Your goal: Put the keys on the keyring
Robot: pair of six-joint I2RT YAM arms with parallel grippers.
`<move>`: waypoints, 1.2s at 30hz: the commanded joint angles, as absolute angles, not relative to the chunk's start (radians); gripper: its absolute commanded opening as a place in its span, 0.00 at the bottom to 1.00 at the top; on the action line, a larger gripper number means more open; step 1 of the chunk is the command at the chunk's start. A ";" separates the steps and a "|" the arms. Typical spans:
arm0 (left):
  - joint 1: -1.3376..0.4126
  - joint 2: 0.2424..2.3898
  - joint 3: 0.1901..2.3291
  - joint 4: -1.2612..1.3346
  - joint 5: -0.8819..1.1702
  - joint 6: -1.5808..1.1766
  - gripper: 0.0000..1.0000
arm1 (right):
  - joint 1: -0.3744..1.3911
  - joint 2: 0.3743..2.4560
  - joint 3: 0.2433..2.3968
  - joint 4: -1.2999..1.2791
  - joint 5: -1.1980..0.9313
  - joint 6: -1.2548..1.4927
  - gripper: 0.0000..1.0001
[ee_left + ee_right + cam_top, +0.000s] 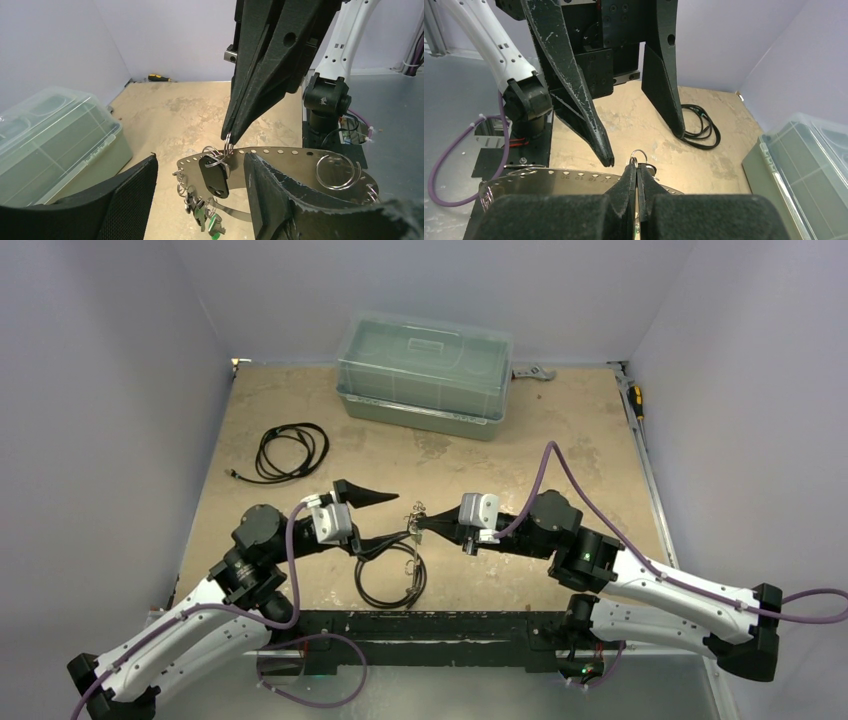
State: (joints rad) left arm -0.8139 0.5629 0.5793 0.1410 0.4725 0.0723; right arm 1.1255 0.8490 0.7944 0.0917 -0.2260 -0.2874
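The keyring shows as a flat silvery band with a row of holes (293,159), also in the right wrist view (549,181). It is held above the table. My right gripper (228,137) (636,167) (422,524) is shut on a small split ring (228,146) that carries a black-headed key (215,176) at the band's edge. More keys (192,202) and a green piece (213,222) hang from the band on small rings. My left gripper (200,157) (400,515) is wide open. The band runs behind its right finger (280,200); I cannot tell whether they touch.
A black hoop (390,580) lies on the table below the grippers. A clear plastic box (425,375) stands at the back. A coiled black cable (290,452) lies at the left. A grey spanner (532,373) and a yellow screwdriver (636,400) lie at the back right.
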 commanded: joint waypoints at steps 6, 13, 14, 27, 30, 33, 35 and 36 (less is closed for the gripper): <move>-0.816 0.563 0.584 0.174 0.536 0.066 0.49 | 1.126 0.831 0.803 0.172 -0.218 -0.277 0.00; -0.816 0.616 0.602 0.175 0.565 0.055 0.41 | 1.126 0.835 0.804 0.174 -0.220 -0.278 0.00; -0.815 0.618 0.602 0.180 0.565 0.052 0.41 | 1.126 0.836 0.804 0.173 -0.221 -0.277 0.00; -0.814 0.622 0.593 0.220 0.579 0.034 0.30 | 1.126 0.845 0.808 0.171 -0.230 -0.277 0.00; -0.813 0.628 0.594 0.219 0.583 0.033 0.26 | 1.126 0.844 0.809 0.170 -0.231 -0.277 0.00; -0.814 0.633 0.594 0.220 0.586 0.035 0.22 | 1.126 0.843 0.809 0.171 -0.233 -0.278 0.00; -0.813 0.637 0.597 0.216 0.587 0.035 0.16 | 1.126 0.844 0.810 0.170 -0.233 -0.278 0.00; -0.814 0.641 0.600 0.210 0.585 0.036 0.13 | 1.126 0.844 0.809 0.172 -0.233 -0.277 0.00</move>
